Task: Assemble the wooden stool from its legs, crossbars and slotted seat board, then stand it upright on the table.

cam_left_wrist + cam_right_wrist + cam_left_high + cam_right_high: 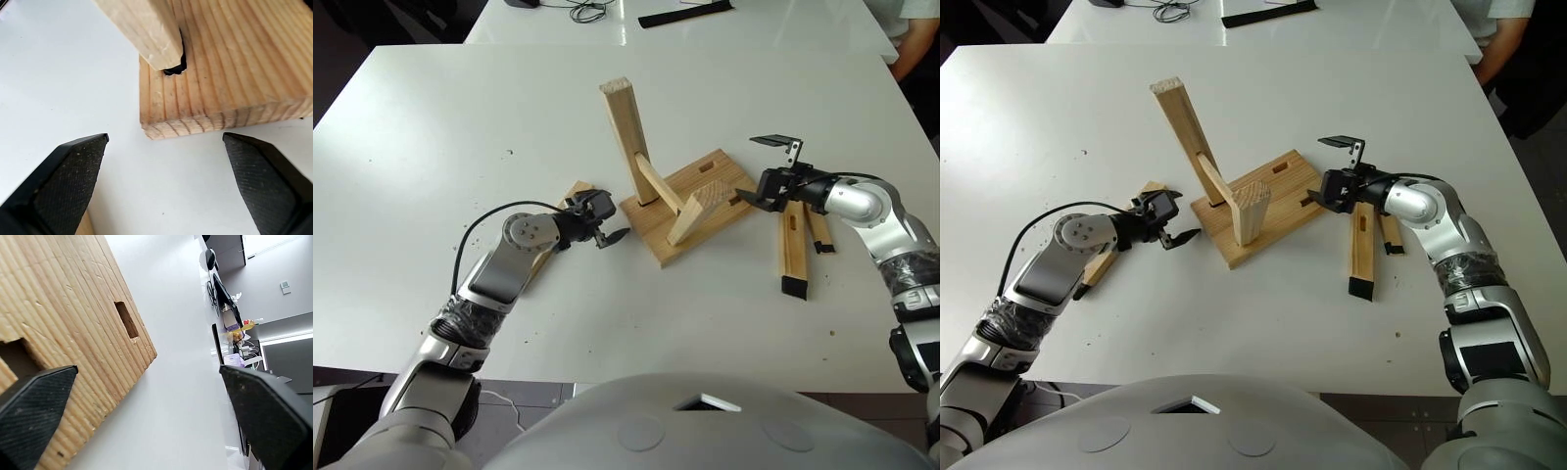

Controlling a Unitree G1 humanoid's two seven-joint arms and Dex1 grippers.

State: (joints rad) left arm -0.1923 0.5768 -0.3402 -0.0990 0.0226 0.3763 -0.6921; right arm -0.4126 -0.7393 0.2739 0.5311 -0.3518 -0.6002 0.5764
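Where flat on table: seat board (651, 233), tall leg (626, 132) socketed in one slot, second leg (693, 211) standing on the board, one crossbar (661, 186) between them. Right of seat board, two loose bars (791, 250); left, one plank (576, 189). Left gripper (615, 237) fingers spread off left corner; right gripper (741, 199) fingers spread at right edge.

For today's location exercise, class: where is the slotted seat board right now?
In the left eye view the seat board lies flat near the middle of the table, between the left hand and the right hand.
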